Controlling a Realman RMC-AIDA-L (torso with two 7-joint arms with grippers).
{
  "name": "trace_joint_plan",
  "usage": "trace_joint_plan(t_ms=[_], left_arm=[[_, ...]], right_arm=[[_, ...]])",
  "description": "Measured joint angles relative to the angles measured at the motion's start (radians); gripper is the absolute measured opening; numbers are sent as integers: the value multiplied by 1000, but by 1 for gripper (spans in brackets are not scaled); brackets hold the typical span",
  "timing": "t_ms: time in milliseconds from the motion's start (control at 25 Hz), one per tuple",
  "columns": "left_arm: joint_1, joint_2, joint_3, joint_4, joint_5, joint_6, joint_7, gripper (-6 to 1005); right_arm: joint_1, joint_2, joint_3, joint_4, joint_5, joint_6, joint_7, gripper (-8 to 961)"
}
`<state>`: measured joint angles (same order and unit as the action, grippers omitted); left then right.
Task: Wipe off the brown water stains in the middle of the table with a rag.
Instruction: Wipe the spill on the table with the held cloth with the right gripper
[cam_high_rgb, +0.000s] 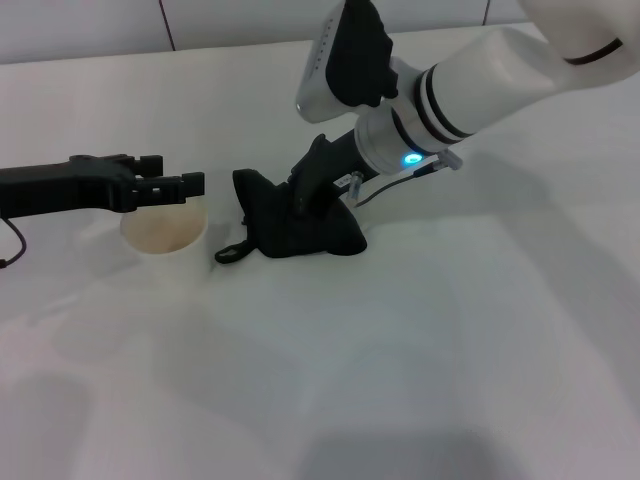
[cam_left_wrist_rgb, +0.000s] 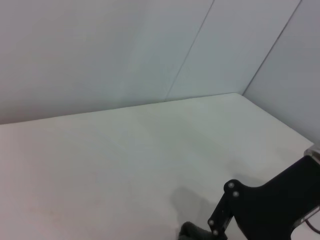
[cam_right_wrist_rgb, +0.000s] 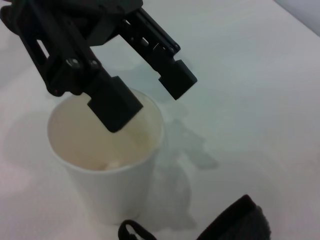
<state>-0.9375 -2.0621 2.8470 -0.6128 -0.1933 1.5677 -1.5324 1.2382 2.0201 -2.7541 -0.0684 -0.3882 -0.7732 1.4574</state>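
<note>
A crumpled black rag (cam_high_rgb: 300, 232) lies on the white table (cam_high_rgb: 420, 330) near the middle. My right gripper (cam_high_rgb: 306, 205) comes down from the upper right, presses into the rag and is shut on it. The rag's edge (cam_right_wrist_rgb: 236, 223) and its small loop (cam_right_wrist_rgb: 134, 231) also show in the right wrist view. No brown water stains show; they may be hidden under the rag. My left gripper (cam_high_rgb: 194, 185) reaches in from the left over a white paper cup (cam_high_rgb: 165, 238). That left gripper (cam_right_wrist_rgb: 147, 97) is open, with one finger over the cup's mouth and the other outside its rim.
The paper cup (cam_right_wrist_rgb: 107, 165) stands upright just left of the rag, with a pale residue inside. A tiled wall (cam_high_rgb: 230, 20) runs along the table's far edge. Bare tabletop extends toward the front and right.
</note>
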Motion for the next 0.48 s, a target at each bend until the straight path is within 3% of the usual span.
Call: trace_joint_plan(t_ms=[480], left_arm=[[3, -2, 0, 3, 4, -5, 1, 875]], right_arm=[[-7, -2, 49, -13, -2, 79, 0, 119]])
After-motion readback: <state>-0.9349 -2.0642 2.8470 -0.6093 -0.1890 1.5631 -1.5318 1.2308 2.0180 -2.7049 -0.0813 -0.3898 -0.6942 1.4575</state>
